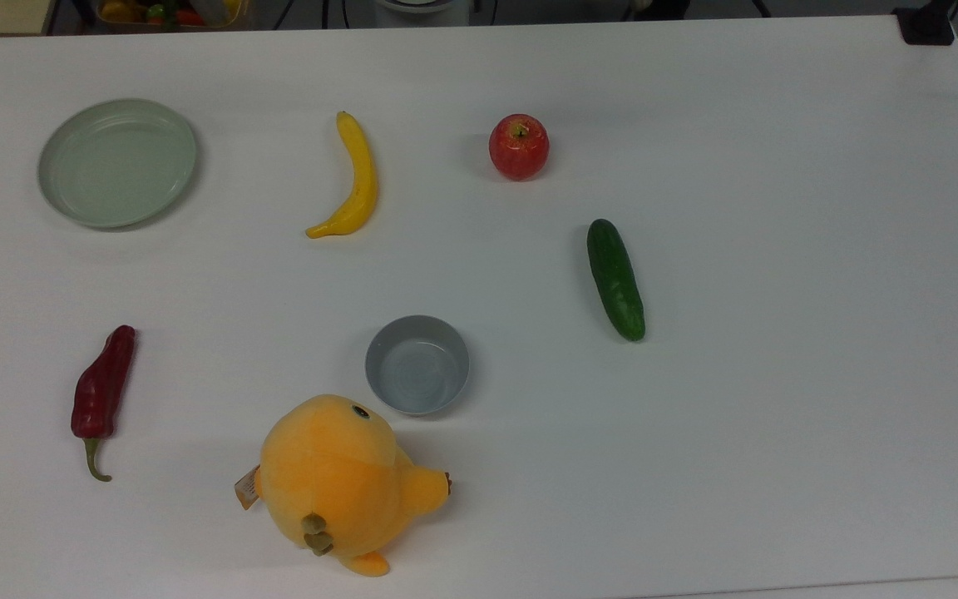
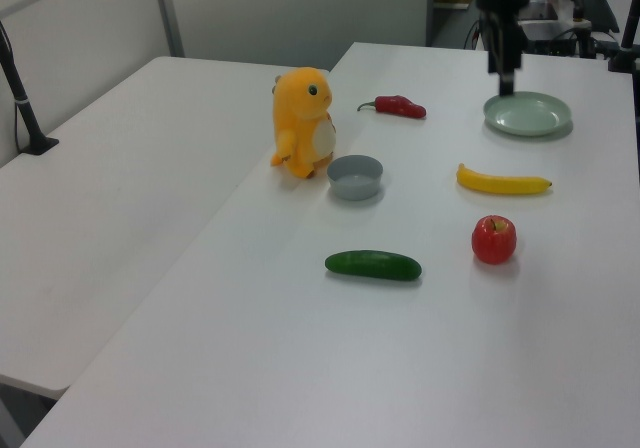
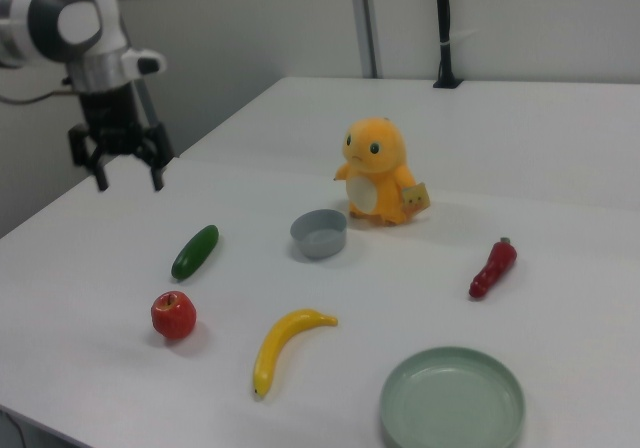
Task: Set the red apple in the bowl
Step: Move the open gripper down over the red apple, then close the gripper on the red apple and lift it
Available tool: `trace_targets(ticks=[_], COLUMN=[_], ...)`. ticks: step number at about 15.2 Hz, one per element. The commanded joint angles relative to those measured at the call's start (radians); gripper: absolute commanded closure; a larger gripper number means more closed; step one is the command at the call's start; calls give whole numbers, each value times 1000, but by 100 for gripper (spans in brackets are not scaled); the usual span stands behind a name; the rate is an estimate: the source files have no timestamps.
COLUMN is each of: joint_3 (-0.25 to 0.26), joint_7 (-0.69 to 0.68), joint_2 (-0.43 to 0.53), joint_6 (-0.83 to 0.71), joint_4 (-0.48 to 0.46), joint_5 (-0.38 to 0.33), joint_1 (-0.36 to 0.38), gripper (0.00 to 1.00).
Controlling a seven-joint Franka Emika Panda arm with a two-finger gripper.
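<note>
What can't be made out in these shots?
- Arm above the gripper: cut off by the right view's left and top edges.
- Print on the plush tag: too small, right view.
- Bin contents: cut off by the top view's top edge.

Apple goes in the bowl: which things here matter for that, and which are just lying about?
For the job: red apple, grey bowl, open gripper.

Lying about: banana, cucumber, chili pepper, green plate, orange plush toy.
</note>
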State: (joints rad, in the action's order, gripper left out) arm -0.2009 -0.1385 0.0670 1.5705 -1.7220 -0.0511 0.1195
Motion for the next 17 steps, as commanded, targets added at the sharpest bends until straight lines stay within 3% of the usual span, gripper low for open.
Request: trace_targets(ticks=[1,8,12,17], joint_3=[-32,-68,-68,-68], joint_7=[-12,-12,-10,-10], joint_2=[53,53,50,-16], joint_6=[64,432,572,779], joint_4=[-198,-496,-579,-611], joint_5=[3,36,100,105], joint_1=[22,32,25,2], gripper=[0,0,0,0])
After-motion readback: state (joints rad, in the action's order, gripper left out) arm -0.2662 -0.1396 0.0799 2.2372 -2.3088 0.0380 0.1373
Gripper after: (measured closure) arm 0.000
